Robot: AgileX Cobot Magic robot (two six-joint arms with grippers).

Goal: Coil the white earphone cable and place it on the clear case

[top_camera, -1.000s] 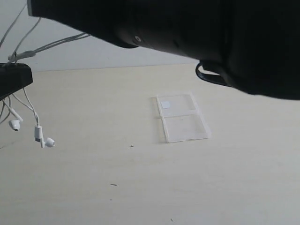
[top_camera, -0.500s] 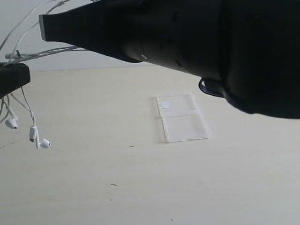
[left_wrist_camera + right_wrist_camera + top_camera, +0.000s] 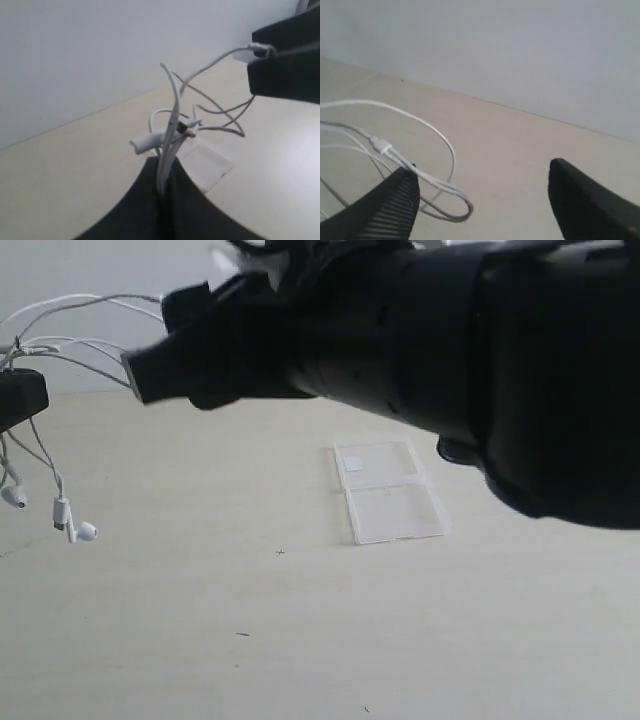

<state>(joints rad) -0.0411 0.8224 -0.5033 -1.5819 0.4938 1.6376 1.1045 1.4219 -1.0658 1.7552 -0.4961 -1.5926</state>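
Note:
The white earphone cable (image 3: 70, 345) hangs in loose loops between my two grippers, above the table. My left gripper (image 3: 15, 400) is shut on a bunch of its strands (image 3: 165, 172). Below that gripper dangle two earbuds (image 3: 85, 532) and the cable's plug (image 3: 60, 512). My right gripper (image 3: 160, 338) reaches across to the left and stands open (image 3: 485, 200). A cable loop (image 3: 451, 200) is draped over one ribbed finger (image 3: 395, 205). The clear case (image 3: 388, 490) lies open and flat on the table, with its white sticker (image 3: 353, 462) on the far panel.
The big black right arm (image 3: 450, 350) fills the top of the exterior view and hangs over the case's far side. The beige table (image 3: 250, 640) runs back to a pale wall (image 3: 520, 50). A black cable loop (image 3: 460, 452) shows under the arm.
My right arm has swung down and a little rightward, bringing its open fingers up to the cable loops near the left gripper. The hanging earbuds and plug have shifted left and a little up.

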